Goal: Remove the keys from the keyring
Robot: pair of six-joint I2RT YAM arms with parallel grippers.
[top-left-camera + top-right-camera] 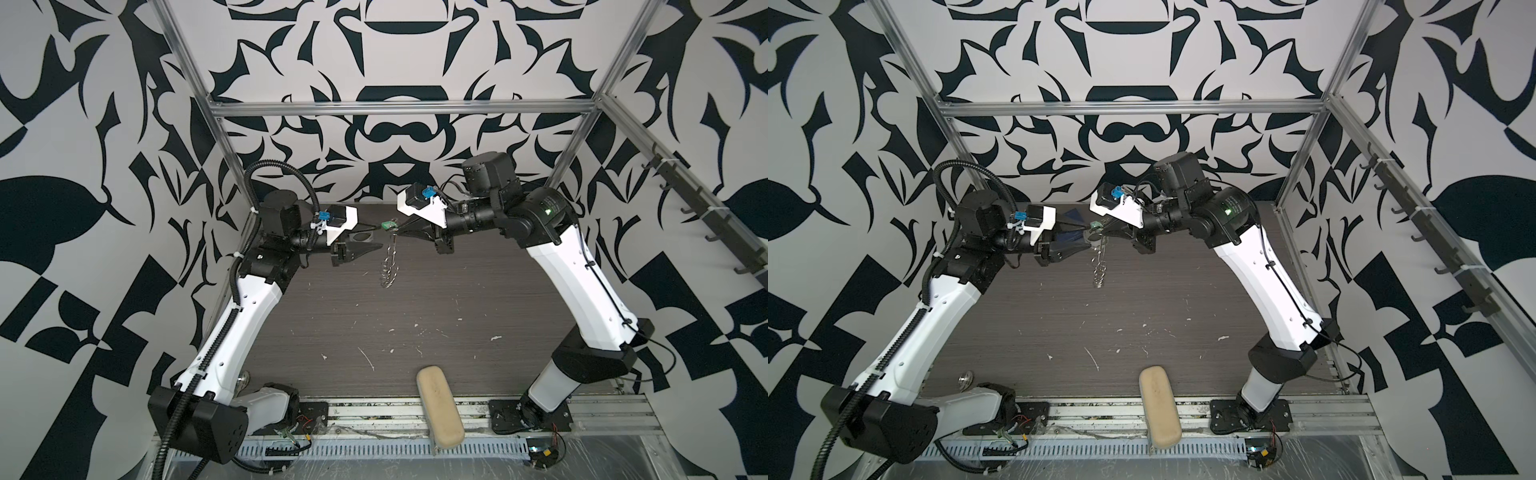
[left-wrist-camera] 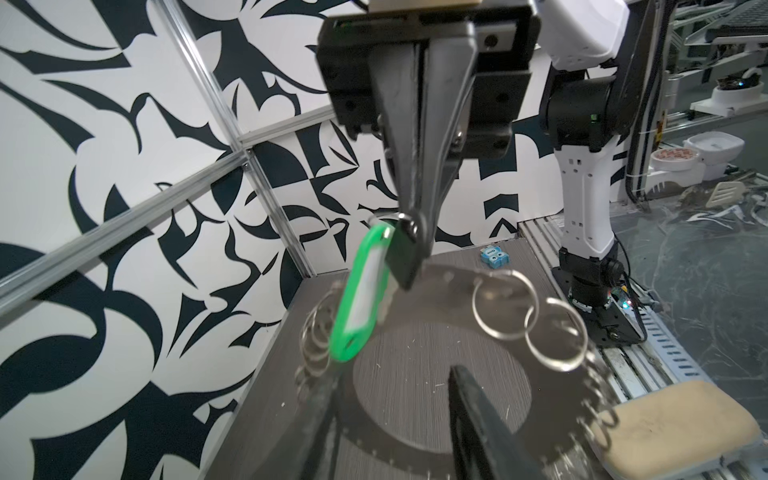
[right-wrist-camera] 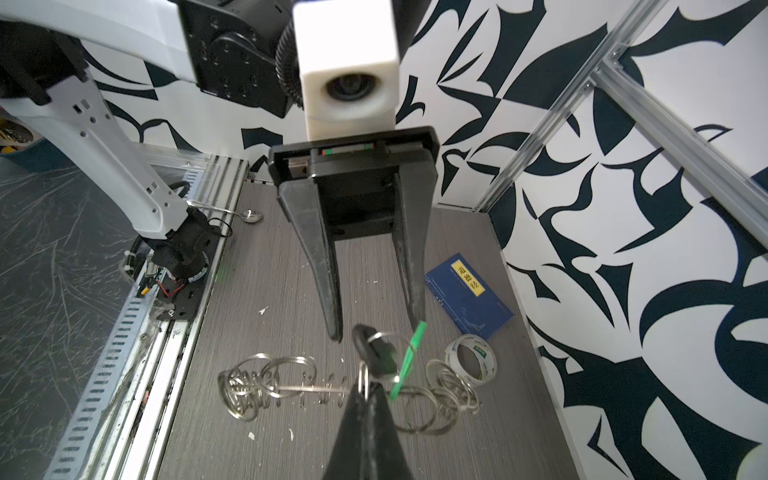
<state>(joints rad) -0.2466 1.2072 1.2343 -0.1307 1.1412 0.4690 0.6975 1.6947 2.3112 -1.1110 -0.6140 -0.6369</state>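
Two arms meet over the far half of the bench [image 1: 415, 316] in both top views. The left hand [image 1: 380, 237] [image 1: 1090, 236] has its fingers apart, and the right hand [image 1: 395, 233] [image 1: 1104, 232] is pinched together on the top of the keyring [image 1: 388, 266] [image 1: 1098, 266]. The keyring hangs edge-on in the air between them, with the green-tagged key [image 1: 388, 225] [image 1: 1095, 225] at its upper end. A beige oblong pad [image 1: 440, 411] lies at the near edge. In the left wrist view, the right hand [image 2: 415, 237] is clamped at the rim of the keyring [image 2: 440, 303]. The green-tagged key [image 2: 361, 299] dangles just beside its tips, wire loops [image 2: 505, 305] fringe the disc, and the left hand [image 2: 395, 374] stands spread. In the right wrist view, the left hand [image 3: 377, 328] is spread wide just beyond the green-tagged key [image 3: 409, 353]; whether it touches the key is unclear. The right hand [image 3: 368, 390] is closed on the thin edge of the keyring [image 3: 311, 389]. On the bench below lie a blue box [image 3: 467, 295] and a tape roll [image 3: 471, 359].
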